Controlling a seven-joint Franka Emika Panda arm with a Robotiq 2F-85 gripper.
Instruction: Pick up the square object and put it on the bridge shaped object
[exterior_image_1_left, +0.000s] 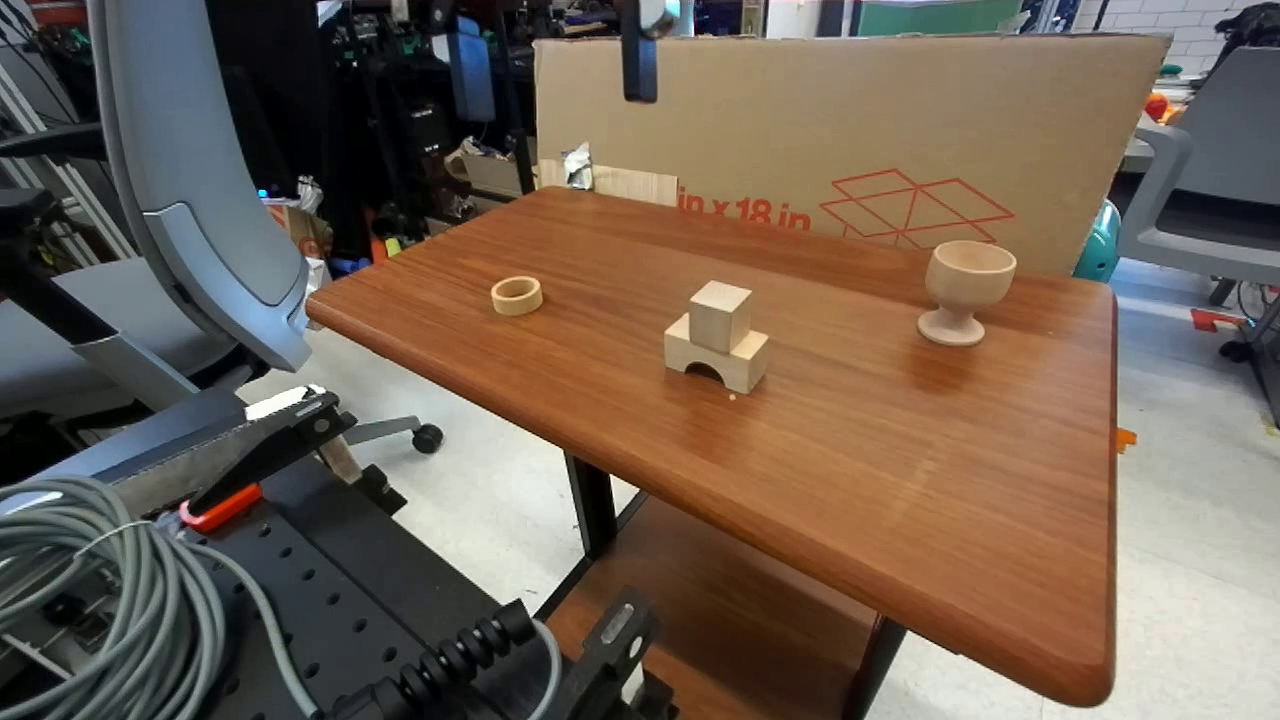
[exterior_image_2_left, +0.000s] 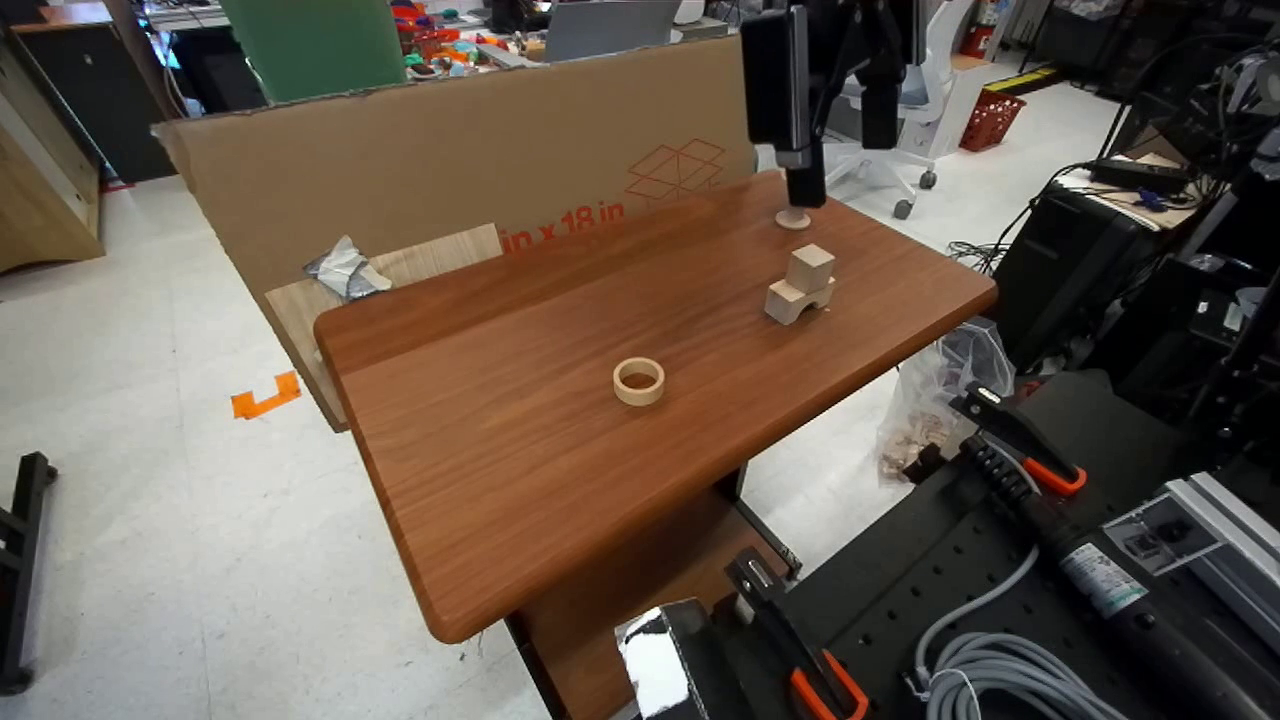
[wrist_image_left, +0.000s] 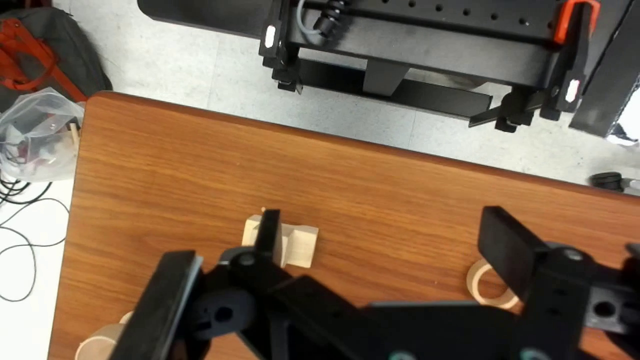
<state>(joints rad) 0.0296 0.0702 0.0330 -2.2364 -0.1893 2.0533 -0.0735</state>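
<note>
The pale wooden cube (exterior_image_1_left: 718, 322) rests on top of the arch block (exterior_image_1_left: 746, 370), near the middle of its upper face. Both also show in an exterior view, the cube (exterior_image_2_left: 808, 268) above the arch block (exterior_image_2_left: 786, 304). The arch block stands upright on the brown table (exterior_image_1_left: 900, 470). In the wrist view one finger covers most of the cube and part of the arch block (wrist_image_left: 302, 246). My gripper (wrist_image_left: 383, 220) is open, its fingers wide apart with nothing between them. It hangs well above the table, apart from the blocks, and shows in both exterior views (exterior_image_1_left: 556, 85) (exterior_image_2_left: 843, 158).
A flat wooden ring (exterior_image_2_left: 640, 398) lies on the table. A wooden goblet (exterior_image_1_left: 968, 280) stands toward the far corner, mostly hidden behind the gripper in an exterior view (exterior_image_2_left: 793, 219). A cardboard panel (exterior_image_1_left: 850, 130) stands along one long table edge. A black cart (exterior_image_2_left: 900, 560) stands opposite.
</note>
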